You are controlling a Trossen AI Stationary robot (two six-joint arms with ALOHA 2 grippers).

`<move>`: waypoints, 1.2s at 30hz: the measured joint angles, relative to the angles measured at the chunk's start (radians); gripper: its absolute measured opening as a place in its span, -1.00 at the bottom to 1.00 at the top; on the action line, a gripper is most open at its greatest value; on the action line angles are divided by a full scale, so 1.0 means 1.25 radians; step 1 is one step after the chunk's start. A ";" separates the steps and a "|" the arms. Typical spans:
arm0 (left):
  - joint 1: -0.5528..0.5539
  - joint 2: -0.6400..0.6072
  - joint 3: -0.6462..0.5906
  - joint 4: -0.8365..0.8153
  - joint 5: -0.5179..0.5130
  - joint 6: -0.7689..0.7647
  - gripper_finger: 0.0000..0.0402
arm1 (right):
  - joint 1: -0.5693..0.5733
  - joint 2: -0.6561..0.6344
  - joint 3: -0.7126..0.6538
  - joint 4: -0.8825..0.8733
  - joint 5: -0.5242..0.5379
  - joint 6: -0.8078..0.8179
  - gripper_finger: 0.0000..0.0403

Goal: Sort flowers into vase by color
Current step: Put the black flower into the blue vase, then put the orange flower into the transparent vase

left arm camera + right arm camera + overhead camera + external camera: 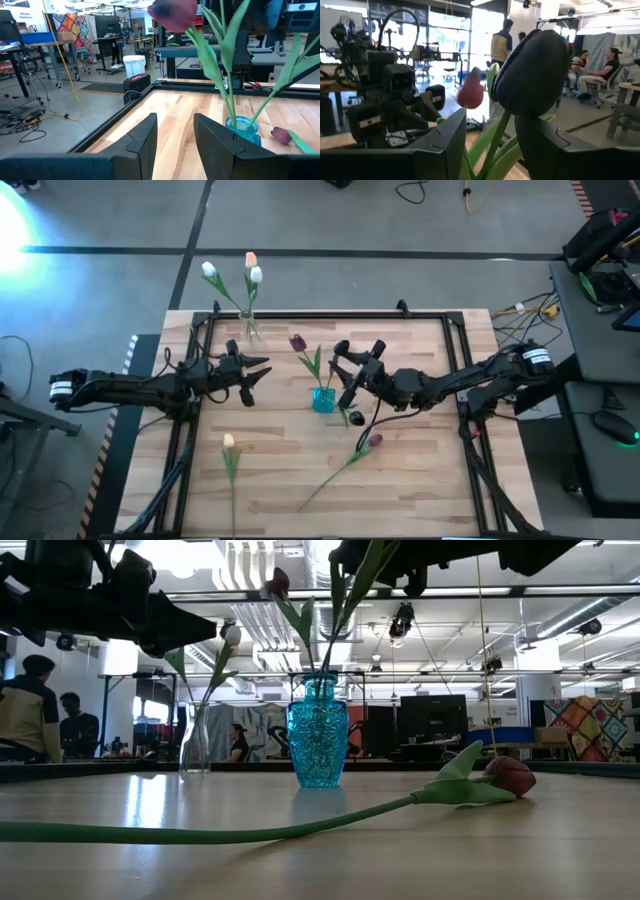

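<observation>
A blue vase (323, 399) (317, 745) stands mid-table and holds three tulips, one dark purple and two black. One head (297, 342) leans toward the far side. A black head (530, 70) rises just before my right gripper (492, 150) (348, 390), which is open with that tulip's stem (495, 142) standing between its fingers. A clear vase (248, 330) at the far edge holds two white tulips and a peach one. A cream tulip (229, 442) and a purple one (375, 440) (510, 775) lie flat on the table. My left gripper (258, 370) (175, 145) waits open, left of the blue vase.
A black frame (300, 315) runs around the wooden table top. The lying purple tulip's long stem (200, 833) stretches across the near part of the table. People stand and sit in the room beyond the table.
</observation>
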State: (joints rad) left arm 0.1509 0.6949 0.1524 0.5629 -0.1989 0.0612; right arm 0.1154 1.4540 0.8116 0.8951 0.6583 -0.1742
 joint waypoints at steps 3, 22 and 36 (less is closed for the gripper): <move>0.000 0.000 0.000 0.000 0.000 0.000 -0.43 | 0.000 -0.028 0.000 -0.059 0.006 0.022 -0.16; 0.000 0.002 0.010 -0.003 0.000 0.000 -0.43 | 0.000 -0.132 0.166 -0.745 0.012 0.305 -0.07; -0.012 0.003 0.010 -0.005 0.000 0.020 -0.43 | 0.054 -0.127 0.327 -1.186 0.023 0.372 -0.21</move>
State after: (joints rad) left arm 0.1353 0.6983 0.1650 0.5568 -0.1992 0.0864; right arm 0.1834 1.2957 1.2200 -0.5879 0.6866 0.2902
